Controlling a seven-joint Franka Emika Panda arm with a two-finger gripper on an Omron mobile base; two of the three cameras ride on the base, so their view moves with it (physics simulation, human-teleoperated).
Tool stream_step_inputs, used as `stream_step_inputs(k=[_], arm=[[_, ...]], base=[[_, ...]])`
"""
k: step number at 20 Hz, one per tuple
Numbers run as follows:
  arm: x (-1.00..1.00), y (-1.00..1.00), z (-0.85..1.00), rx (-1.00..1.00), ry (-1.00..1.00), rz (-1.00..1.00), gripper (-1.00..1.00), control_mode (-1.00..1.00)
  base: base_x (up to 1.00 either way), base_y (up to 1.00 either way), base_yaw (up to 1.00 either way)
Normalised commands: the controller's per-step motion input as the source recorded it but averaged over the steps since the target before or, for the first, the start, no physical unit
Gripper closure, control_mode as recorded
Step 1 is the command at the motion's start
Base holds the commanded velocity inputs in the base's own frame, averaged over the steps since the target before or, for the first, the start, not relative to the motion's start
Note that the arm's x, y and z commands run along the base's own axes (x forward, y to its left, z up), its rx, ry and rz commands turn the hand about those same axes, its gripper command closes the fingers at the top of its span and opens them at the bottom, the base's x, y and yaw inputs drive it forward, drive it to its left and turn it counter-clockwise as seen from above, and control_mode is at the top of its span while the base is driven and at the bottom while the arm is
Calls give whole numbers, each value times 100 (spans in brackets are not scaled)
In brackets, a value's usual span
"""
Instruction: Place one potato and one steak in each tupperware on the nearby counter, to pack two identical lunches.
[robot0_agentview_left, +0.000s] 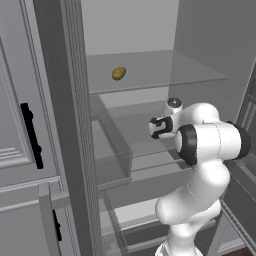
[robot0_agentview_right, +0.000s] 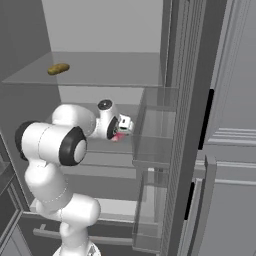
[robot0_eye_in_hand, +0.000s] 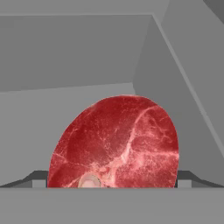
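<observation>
steak: flat red marbled meat slice (robot0_eye_in_hand: 116, 144), lower centre of hand view, held between the spread finger tips | gripper (robot0_eye_in_hand: 111, 183): wide apart, clamped on the meat | potato: slim olive-yellow oval (robot0_agentview_left: 118, 73), upper centre of left base view, on clear glass shelf (robot0_agentview_left: 165, 70) | white arm (robot0_agentview_left: 200, 150), lower right.
</observation>
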Motion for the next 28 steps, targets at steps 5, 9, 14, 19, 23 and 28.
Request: stream_step_inputs(k=[5, 9, 14, 19, 23, 28], arm=[[9, -2, -82, 0, 16, 0, -100, -100], [-9, 0, -90, 0, 19, 0, 100, -100], [-79, 1, -27, 0, 1, -1, 100, -100], [-100, 26, 0, 0, -3, 1, 100, -100], [-100, 19, 21, 0, -8, 2, 100, -100], [-100, 16, 48, 0, -20, 4, 100, -100]], base=[[0, 0, 0], [0, 0, 0], [0, 0, 0], [0, 0, 0], [0, 0, 0], [0, 0, 0]])
